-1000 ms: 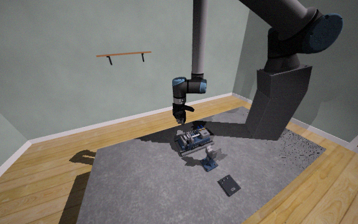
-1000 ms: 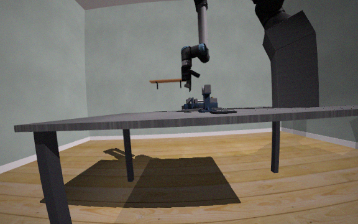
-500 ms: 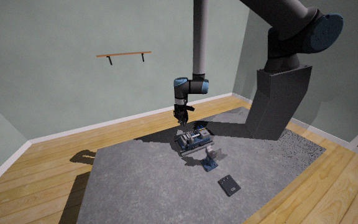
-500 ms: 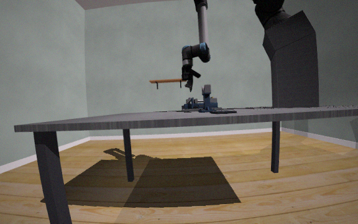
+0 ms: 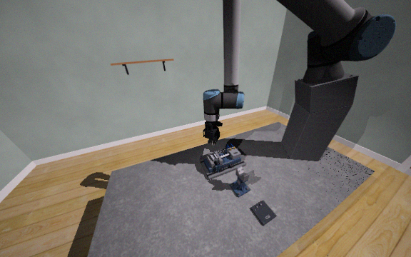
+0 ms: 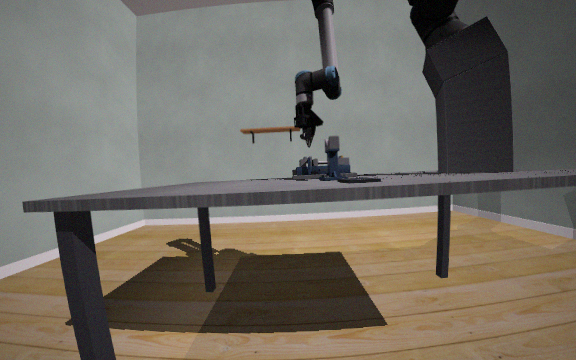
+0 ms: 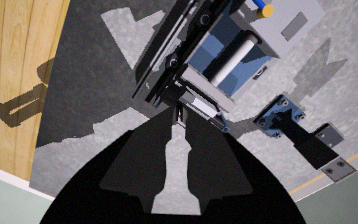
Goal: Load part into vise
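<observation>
While the tool (image 5: pixel 212 143) (image 6: pixel 309 144) (image 7: pixel 179 105) hangs pressed together, the block's seating in the vise (image 5: pixel 223 159) (image 6: pixel 318 167) (image 7: pixel 230 65) is unclear.

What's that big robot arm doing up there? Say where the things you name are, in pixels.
The robot's gripper (image 5: pixel 212 143) (image 6: pixel 309 144) (image 7: pixel 179 105) hangs above the vise (image 5: pixel 227 165) (image 6: pixel 313 168) (image 7: pixel 248 75), its fingers shut with nothing between them, so it isn't handling anything right now. The job is to put a block in the vise. A pale piece (image 7: pixel 202 106) lies between the vise's jaws and may be that block, but I can't tell whether it sits snugly. No block stands on the flat dark plate (image 5: pixel 261 211) (image 6: pixel 363 180).
</observation>
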You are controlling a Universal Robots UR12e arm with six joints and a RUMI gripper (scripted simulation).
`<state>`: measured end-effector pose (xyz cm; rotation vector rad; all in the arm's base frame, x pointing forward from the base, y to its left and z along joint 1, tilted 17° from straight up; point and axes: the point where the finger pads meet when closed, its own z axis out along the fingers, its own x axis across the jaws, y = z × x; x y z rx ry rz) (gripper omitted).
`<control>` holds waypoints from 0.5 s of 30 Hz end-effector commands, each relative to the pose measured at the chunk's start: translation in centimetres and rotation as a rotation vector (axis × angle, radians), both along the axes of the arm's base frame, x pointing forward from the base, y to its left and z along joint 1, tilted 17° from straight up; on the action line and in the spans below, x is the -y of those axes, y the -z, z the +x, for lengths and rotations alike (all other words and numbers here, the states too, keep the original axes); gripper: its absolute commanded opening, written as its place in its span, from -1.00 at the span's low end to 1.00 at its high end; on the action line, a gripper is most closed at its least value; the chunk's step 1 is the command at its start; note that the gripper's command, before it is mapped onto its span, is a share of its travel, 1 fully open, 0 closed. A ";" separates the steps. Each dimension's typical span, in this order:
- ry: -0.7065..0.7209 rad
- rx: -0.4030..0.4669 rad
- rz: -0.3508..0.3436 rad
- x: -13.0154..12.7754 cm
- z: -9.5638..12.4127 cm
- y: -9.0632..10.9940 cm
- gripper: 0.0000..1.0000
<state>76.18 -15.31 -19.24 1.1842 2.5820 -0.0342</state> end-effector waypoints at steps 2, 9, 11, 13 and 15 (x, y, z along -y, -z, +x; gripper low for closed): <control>-0.171 -0.022 -0.044 -0.6 -0.4 0.2 -1.00; -0.347 -0.048 -0.092 -1.3 -0.8 0.4 -1.00; -0.390 -0.054 -0.104 -1.5 -1.0 0.4 -1.00; -0.469 -0.066 -0.126 -1.8 -1.1 0.5 -1.00; -0.510 -0.073 -0.137 -2.0 -1.2 0.6 -1.00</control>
